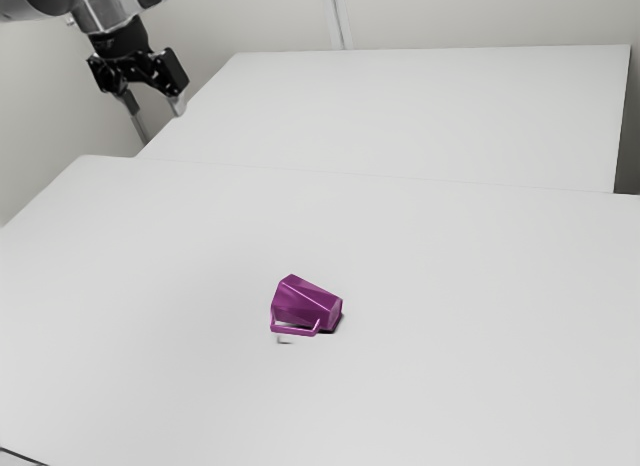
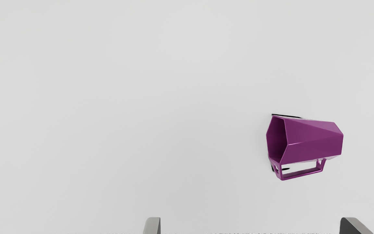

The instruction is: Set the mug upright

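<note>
High at the exterior view's upper left hangs the black gripper, well above and away from the mug. A purple faceted mug lies on its side on the white table, its base toward the exterior view's right and its handle on the side nearer that camera. In the wrist view the gripper has its two fingertips wide apart, with nothing between them. The mug shows its dark open mouth there, and its handle lies on the side toward the fingertips.
Behind the table, a second white surface stretches toward the wall. A thin dark line crosses the exterior view's lower left corner.
</note>
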Controlling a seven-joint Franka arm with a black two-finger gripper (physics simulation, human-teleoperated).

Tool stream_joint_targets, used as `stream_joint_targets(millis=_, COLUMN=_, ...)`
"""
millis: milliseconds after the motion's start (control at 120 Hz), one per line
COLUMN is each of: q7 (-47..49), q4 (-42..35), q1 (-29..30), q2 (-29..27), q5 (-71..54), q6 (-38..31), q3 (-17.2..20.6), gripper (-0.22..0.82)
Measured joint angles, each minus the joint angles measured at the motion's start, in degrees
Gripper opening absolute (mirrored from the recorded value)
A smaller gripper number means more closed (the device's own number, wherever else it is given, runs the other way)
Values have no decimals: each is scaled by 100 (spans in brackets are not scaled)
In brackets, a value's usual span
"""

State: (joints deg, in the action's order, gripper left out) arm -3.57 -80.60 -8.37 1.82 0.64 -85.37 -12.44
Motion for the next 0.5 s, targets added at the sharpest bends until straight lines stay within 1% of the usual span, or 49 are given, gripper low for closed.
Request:
stream_joint_targets(millis=83, q7=-6, q4=-111, q1=-26, q2=1, q5=153, q6=3, q3=-5, gripper=60)
stream_joint_targets(millis=125, q7=-8, q4=-307, q1=-48, q2=-2, q5=280, q6=-53, q3=-17, gripper=60)
stream_joint_targets(millis=233, q7=-112, q4=-1334, q1=-284, q2=12, q5=1134, q6=-515, q3=-309, gripper=60)
stream_joint_targets(millis=317, q7=-428, q4=-2157, q1=-425, q2=183, q5=2220, q6=-1009, q3=-694, gripper=60)
stream_joint_targets(millis=367, q7=-680, q4=-2415, q1=-231, q2=345, q5=2838, q6=-1237, q3=-822, gripper=60)
stream_joint_targets(millis=442, q7=-1120, q4=-2773, q1=218, q2=594, q5=3719, q6=-1494, q3=-892, gripper=60)
stream_joint_targets(millis=500, q7=-1483, q4=-3086, q1=343, q2=696, q5=4300, q6=-1645, q3=-908, gripper=60)
